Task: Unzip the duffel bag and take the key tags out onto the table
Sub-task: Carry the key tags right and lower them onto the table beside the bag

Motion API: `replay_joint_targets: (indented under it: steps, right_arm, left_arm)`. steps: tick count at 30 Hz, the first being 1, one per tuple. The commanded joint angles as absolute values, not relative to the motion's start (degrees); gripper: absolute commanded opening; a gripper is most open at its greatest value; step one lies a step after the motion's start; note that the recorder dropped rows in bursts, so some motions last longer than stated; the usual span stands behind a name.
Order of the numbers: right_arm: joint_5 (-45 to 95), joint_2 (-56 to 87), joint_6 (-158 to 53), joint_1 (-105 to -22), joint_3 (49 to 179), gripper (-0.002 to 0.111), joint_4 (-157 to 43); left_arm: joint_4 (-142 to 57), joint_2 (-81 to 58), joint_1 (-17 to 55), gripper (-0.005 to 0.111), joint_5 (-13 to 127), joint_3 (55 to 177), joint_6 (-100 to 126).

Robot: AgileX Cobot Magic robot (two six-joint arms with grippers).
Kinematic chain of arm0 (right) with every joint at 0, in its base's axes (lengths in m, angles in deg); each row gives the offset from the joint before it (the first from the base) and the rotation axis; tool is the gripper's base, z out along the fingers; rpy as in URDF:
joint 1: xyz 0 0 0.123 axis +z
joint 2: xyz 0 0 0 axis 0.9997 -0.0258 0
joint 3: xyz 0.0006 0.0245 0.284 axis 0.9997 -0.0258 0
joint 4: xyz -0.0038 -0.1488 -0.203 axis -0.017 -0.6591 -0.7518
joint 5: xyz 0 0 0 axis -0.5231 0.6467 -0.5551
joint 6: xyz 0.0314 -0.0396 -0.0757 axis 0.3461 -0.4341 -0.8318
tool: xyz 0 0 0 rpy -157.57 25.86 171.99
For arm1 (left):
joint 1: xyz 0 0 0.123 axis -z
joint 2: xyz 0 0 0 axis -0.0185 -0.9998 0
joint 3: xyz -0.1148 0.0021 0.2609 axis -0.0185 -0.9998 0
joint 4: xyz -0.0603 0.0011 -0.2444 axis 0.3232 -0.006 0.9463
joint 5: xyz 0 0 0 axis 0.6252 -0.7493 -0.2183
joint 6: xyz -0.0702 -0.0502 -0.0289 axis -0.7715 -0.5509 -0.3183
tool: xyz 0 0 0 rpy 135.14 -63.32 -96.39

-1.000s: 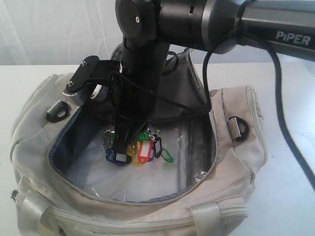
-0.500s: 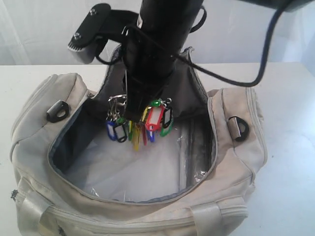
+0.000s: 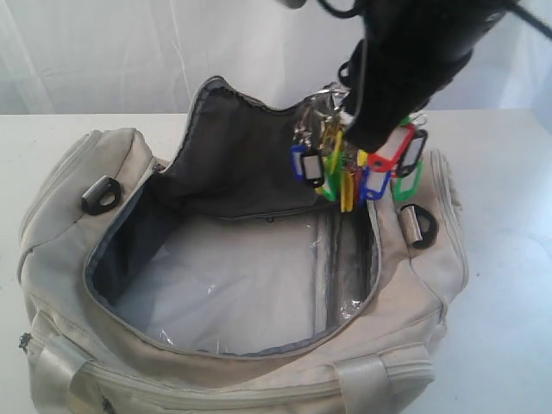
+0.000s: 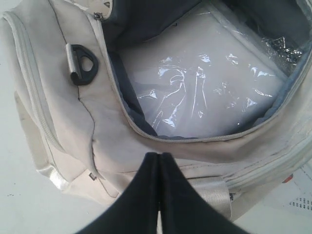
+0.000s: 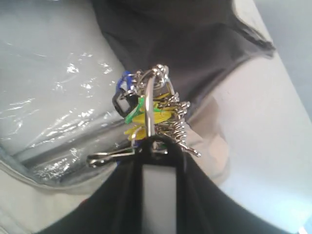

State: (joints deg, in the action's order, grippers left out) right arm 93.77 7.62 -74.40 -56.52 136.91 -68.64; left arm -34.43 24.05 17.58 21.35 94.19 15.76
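Observation:
The cream duffel bag (image 3: 78,216) lies wide open on the white table (image 3: 509,285), its dark lining and clear plastic floor showing. The bunch of coloured key tags (image 3: 354,168) hangs in the air over the bag's back right rim, with my right gripper (image 3: 375,138) shut on it. In the right wrist view the jaws hold a black tag, and the metal rings and yellow and green key tags (image 5: 153,109) dangle beyond my right gripper (image 5: 158,144). My left gripper (image 4: 159,158) is shut and empty, hovering over the duffel bag's (image 4: 58,97) outer side wall.
Black D-rings (image 3: 102,193) sit on both ends of the bag, one by the right rim (image 3: 420,222). The unzipped flap (image 3: 233,147) stands up at the back. Bare table shows to the right of the bag and behind it.
The right gripper has lifted the key tags up out of the bag's interior and carried them to the right, over the bag's right rim. The left gripper stays shut.

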Motion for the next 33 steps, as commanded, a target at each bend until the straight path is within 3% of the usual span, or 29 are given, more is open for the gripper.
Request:
replay_joint_targets:
  steps: [1, 10, 27, 33]
  right_arm:
    - [95.06, 13.87, -69.14, -58.81, 134.97, 0.000, -74.50]
    - [95.06, 21.16, -57.16, -61.43, 129.56, 0.000, -89.56]
    - [95.06, 19.83, -50.59, -73.57, 114.33, 0.000, -88.77]
    - [87.17, 14.09, -50.45, -74.86, 108.23, 0.000, -83.59]
  left_arm:
    - [-33.54, 24.47, 17.40, 0.000, 22.71, 92.93, 16.69]
    - [-33.54, 24.47, 17.40, 0.000, 23.97, 92.21, 16.69]
    - [-33.54, 24.47, 17.40, 0.000, 23.83, 92.21, 16.69]
    - [-33.54, 24.47, 17.40, 0.000, 23.83, 92.21, 16.69]
